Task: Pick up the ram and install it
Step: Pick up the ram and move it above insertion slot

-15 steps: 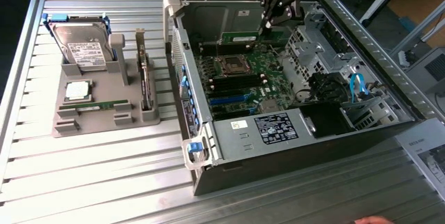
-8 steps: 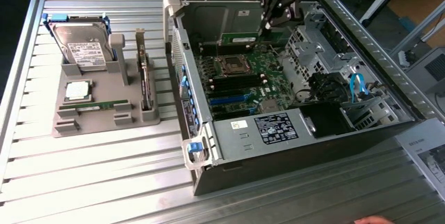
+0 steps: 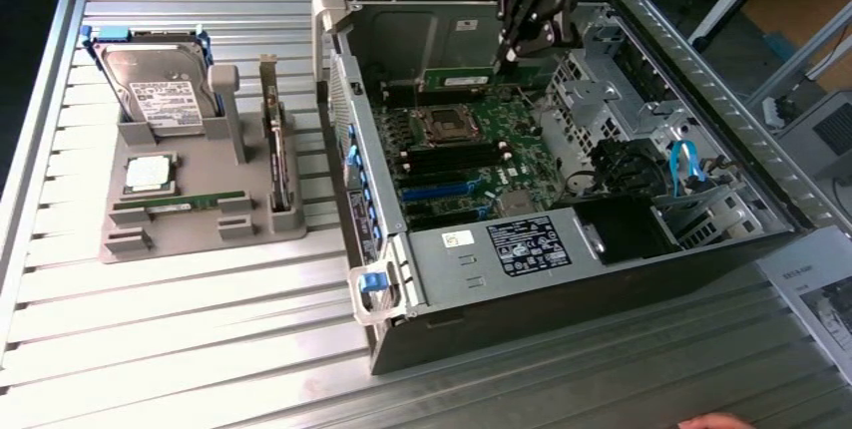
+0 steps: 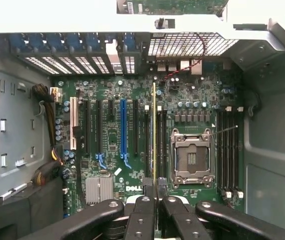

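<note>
Hand (image 4: 155,187) closed, angled steeply downward

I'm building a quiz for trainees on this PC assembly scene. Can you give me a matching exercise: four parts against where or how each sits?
1. the ram
2. spare stick
3. hard drive
4. processor socket

a. empty, on the motherboard
b. clamped in the pincer
c. low in the gray tray
d. upright between blue rails

Pairs: 1-b, 2-c, 3-d, 4-a.
</note>
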Robot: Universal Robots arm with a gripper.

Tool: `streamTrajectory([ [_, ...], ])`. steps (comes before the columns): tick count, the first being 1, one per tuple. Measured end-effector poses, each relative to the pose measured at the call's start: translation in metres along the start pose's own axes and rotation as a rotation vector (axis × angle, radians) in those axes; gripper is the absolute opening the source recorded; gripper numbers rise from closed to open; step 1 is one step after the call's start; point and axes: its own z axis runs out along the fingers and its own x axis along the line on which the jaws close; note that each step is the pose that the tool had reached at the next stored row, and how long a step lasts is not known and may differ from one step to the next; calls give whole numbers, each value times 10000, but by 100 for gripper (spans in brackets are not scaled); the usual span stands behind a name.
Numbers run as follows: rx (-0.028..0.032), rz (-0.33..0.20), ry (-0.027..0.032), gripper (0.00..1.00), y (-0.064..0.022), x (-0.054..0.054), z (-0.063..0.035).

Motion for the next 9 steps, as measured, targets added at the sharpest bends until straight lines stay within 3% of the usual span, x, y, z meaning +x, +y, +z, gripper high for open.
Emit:
streamTrajectory([
  [9, -1, -1, -13, 12, -7, 0, 15],
])
